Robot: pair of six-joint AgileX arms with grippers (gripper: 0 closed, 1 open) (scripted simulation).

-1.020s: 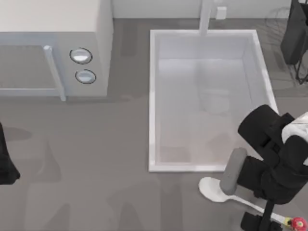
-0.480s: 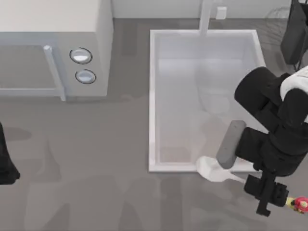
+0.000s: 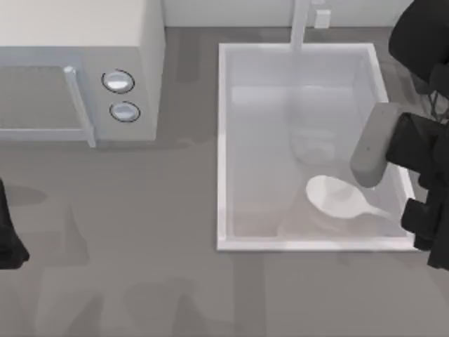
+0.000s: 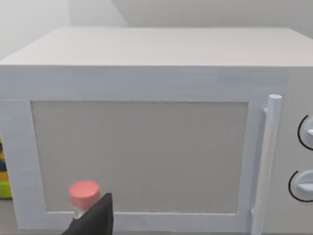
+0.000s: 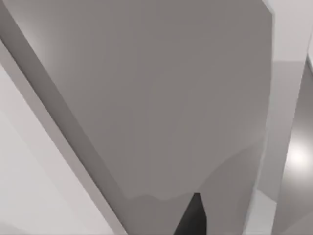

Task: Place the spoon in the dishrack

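Taking the white sink basin [image 3: 226, 140] as the landmark: nearest the camera's foot of the table, off the basin's left and well apart from it, the left arm sits parked at the table's left edge; whether its fingers are open or closed cannot be told.

At the basin's near right corner is the right gripper [image 3: 421, 223], a dark mass overhanging the rim. The spoon [image 3: 338, 197] is carried there: its oval bowl hangs over the basin's near right part, and the slim handle runs out toward the gripper, where its end is hidden. The grip itself is hidden, but the raised spoon suggests the fingers are clamped on the handle.

Beyond the basin's far right corner, at the table's right edge, thin black wire of the dishrack [image 3: 436, 105] peeps out behind the arm. Left of the basin stands a white microwave [image 3: 77, 63].

The step in hand looks like the carry, spoon lifted and in transit. The next move likely calls for travelling farther back and right past the basin's rim, then lowering the spoon into the rack before releasing.
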